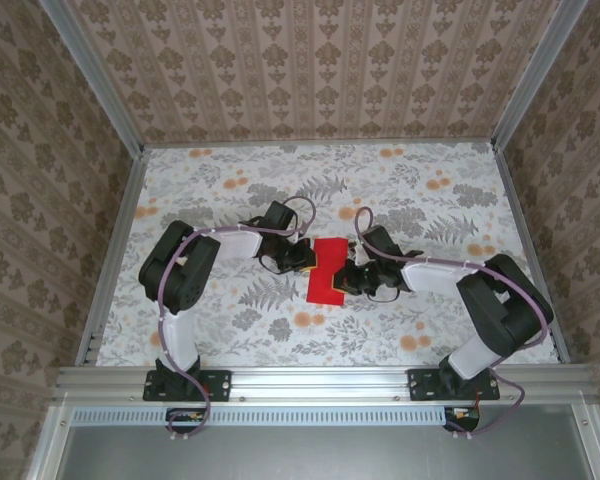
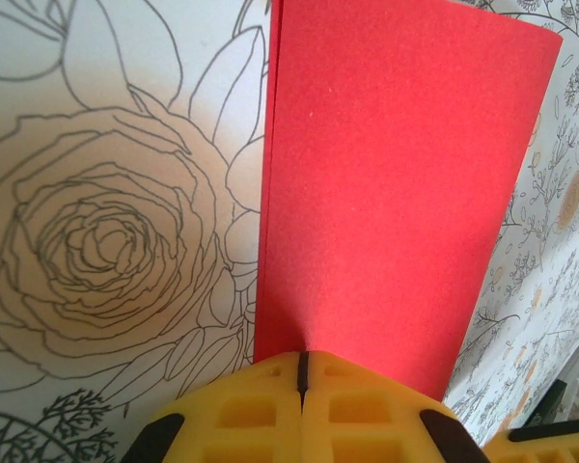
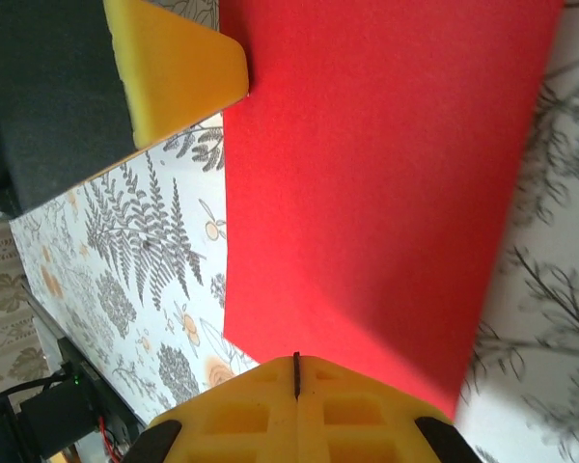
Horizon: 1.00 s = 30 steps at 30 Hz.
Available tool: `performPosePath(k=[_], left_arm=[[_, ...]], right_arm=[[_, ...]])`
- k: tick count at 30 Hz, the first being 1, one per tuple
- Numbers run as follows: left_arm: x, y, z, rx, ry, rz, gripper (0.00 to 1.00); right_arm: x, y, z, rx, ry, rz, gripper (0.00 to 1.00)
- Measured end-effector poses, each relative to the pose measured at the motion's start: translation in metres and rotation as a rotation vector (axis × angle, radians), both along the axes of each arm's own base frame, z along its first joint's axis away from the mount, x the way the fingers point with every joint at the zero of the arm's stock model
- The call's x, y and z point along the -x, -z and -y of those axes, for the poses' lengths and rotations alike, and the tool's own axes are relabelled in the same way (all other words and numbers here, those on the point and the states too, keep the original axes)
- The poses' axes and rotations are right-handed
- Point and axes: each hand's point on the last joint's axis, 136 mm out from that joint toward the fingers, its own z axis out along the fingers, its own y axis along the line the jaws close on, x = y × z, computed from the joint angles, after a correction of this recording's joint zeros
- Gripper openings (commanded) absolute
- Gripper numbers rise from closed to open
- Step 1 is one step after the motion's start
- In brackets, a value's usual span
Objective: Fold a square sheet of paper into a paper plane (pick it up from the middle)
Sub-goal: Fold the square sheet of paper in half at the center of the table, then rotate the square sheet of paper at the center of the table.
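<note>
Left gripper point(image 2: 302, 371) and right gripper point(image 3: 296, 371) pinch the square sheet of paper point(image 2: 396, 193); even, gentle tension should avoid tears.

We find the thin red paper sheet point(image 1: 327, 272) at the middle of the flower-printed tabletop point(image 1: 280, 180), between the yellow-fingered left gripper point(image 1: 307, 258) on its left edge and the right gripper point(image 1: 350, 280) on its right.

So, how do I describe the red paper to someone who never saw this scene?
Find the middle of the floral table, where both arms meet. There the left gripper and the right gripper each pinch the red sheet of paper. Nothing else there is plain bright red.
</note>
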Motion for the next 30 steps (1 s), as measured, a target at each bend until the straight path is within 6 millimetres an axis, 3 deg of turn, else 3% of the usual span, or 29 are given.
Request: performPosePath(k=[5, 21, 27, 30], left_arm=[[0.0, 0.0, 0.0, -0.001, 0.0, -0.001, 0.0], [-0.004, -0.005, 0.002, -0.022, 0.028, 0.005, 0.03], [-0.011, -0.011, -0.009, -0.117, 0.047, 0.032, 0.17], [-0.017, -0.028, -0.016, -0.139, 0.036, 0.068, 0.23]], right_arm=[[0.012, 0.022, 0.002, 0.034, -0.013, -0.06, 0.0], [0.042, 0.016, 0.025, 0.054, -0.003, -0.03, 0.0], [-0.005, -0.04, 0.021, 0.088, 0.043, 0.175, 0.0], [-0.031, -0.059, 0.019, 0.124, 0.066, 0.258, 0.0]])
